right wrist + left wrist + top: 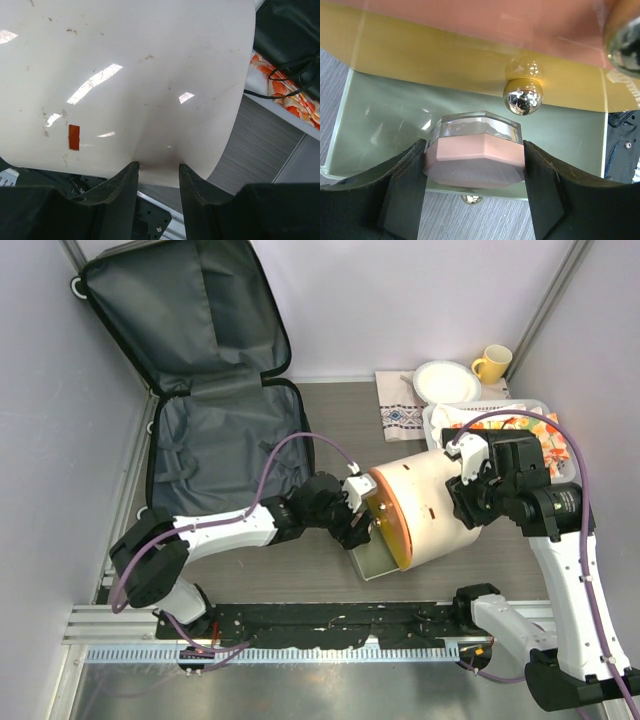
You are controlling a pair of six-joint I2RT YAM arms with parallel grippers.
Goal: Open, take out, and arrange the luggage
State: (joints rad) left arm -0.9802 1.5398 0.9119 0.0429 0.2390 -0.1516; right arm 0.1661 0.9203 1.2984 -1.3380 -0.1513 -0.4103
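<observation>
Grey wood-grain worktop [320,575] between pale walls carries everything. Left fingers [395,195] clamp a small pink jar [475,157] with a clear top, just over a translucent drawer [385,115]. The drawer juts from a white drum-shaped case [435,505] with an amber lid [390,518] and a chrome knob [522,96]. Right fingers [120,200], set narrow, seem to pinch that case's shell at its back, steadying it mid-worktop.

The luggage [215,435] lies open at the far-left corner, lid propped against the wall, its grey lining apparently bare. Unpacking looks done and arranging is in hand; the jar probably needs careful placing next.

Counted: one suitcase, one case, one jar. At the far-right corner are one plate [445,380], one yellow mug [492,362], one patterned cloth [400,412] and one white basket [431,425].
</observation>
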